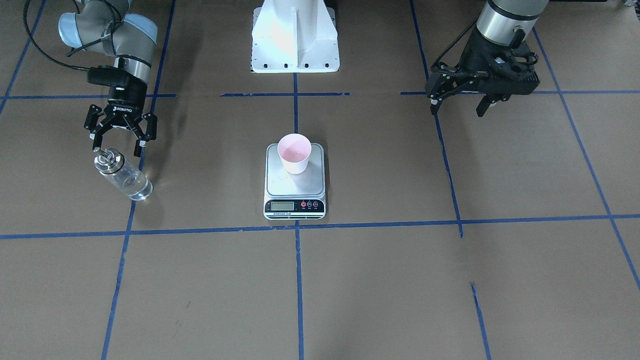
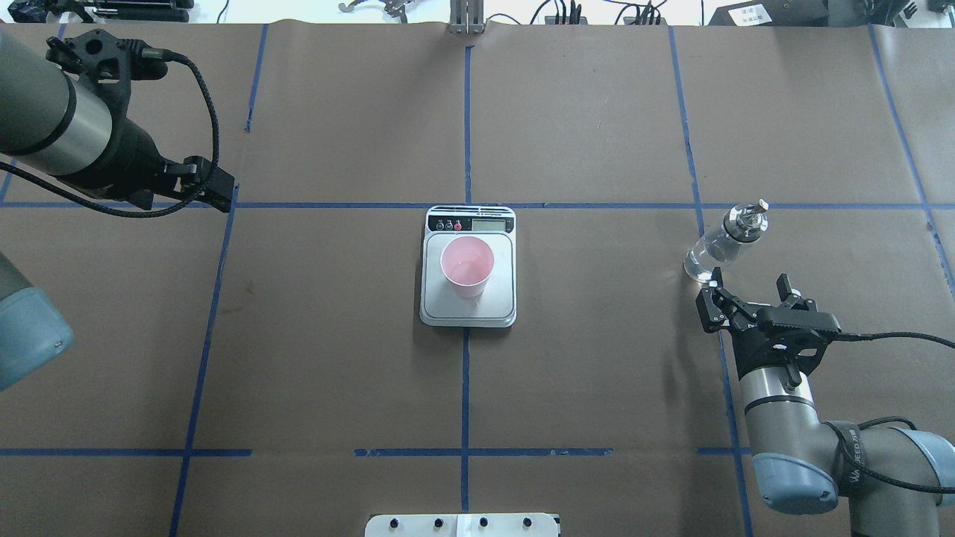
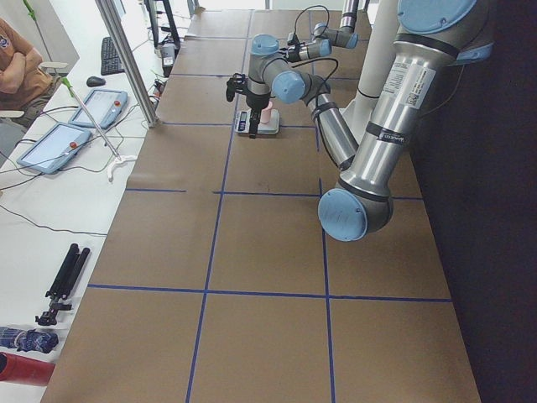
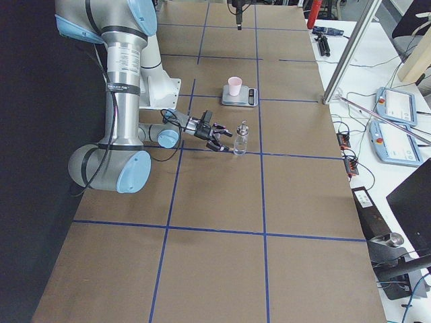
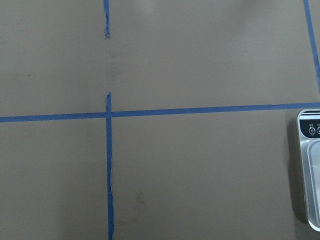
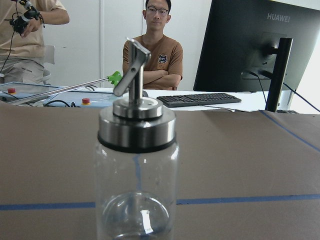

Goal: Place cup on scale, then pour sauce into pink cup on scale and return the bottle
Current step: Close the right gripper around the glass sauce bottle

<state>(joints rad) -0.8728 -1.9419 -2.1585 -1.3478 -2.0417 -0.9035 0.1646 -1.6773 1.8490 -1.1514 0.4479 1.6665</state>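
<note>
Right gripper (image 2: 747,285): jaws wide, empty; small clear glass bottle (image 2: 718,245) stands free at its 12 o'clock (overhead view).
Left gripper (image 1: 458,109): spread, empty.
Pale pink paper cup (image 1: 295,155): upright on silver rectangular scale (image 1: 280,182).

Blue tape lines (image 2: 336,205) grid the brown surface (image 2: 336,335); past its edge, a man (image 6: 160,50) with folded arms, a keyboard (image 6: 200,99), a monitor (image 6: 250,45).

Pink cup (image 1: 294,153), silver scale (image 1: 280,186), clear bottle (image 1: 125,176).
</note>
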